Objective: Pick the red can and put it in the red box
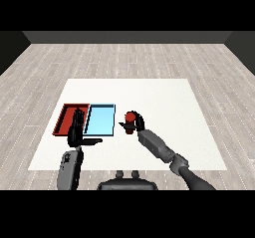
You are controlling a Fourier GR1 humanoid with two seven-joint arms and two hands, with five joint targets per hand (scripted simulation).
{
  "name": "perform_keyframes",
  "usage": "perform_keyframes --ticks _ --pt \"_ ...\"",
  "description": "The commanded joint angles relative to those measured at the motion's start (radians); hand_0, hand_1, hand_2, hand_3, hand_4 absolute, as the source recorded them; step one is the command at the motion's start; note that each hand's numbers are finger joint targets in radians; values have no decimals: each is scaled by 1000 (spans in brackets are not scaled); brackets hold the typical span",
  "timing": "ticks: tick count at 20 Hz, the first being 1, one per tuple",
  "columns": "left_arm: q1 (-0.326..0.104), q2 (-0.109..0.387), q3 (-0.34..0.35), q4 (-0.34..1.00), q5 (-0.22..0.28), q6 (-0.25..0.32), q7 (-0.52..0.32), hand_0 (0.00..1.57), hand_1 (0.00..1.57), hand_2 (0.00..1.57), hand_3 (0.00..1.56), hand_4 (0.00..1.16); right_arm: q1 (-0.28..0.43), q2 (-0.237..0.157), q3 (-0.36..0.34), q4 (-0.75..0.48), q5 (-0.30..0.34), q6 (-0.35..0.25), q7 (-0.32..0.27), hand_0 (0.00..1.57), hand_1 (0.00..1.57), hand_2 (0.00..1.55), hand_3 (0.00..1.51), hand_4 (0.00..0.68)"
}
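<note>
The red can (129, 116) is being held upright in the right hand (135, 124), whose black fingers are being curled round its lower part while its red top is being left showing above them. The can is being kept over the white surface (164, 107), just to the right of the light blue tray (100, 120) and apart from it; whether its base is being rested on the surface cannot be told. The right forearm (157, 146) is being stretched in from the lower right corner, slanted up and to the left toward the can. The red tray (66, 118) is being shown lying flat at the left, side by side with the light blue tray, their long edges touching or nearly so. The left hand (77, 128) is being held with its fingers straight and pointing away from the robot, its thumb stuck out to the right, and nothing is being gripped in it. This hand is being seen in front of the seam between the two trays, covering part of the red tray's right side, with the grey left forearm (69, 168) rising below it.
</note>
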Motion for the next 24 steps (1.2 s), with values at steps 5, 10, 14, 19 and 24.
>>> perform_keyframes --ticks 5,10,14,19,24 --pt "60 5 -15 -31 8 -27 0 0 0 0 0 0 -33 0 51 -32 -5 -77 22 1467 1467 1441 1378 598" --pt "9 -10 -38 -41 4 -18 30 0 0 0 0 0 -4 0 1 -83 122 -85 -57 1434 1434 1434 1367 623" --pt "-60 -21 -45 47 -23 1 18 0 0 0 0 0 -47 -30 -12 -172 171 -123 13 1422 1422 1428 1372 621" --pt "-76 -29 -87 54 -36 10 56 0 0 0 0 0 -12 -89 -40 -347 242 -179 78 1460 1460 1437 1384 642" --pt "-75 -29 -127 0 -31 15 150 0 0 0 0 0 52 -147 -42 -565 306 -223 150 1445 1445 1432 1387 651"
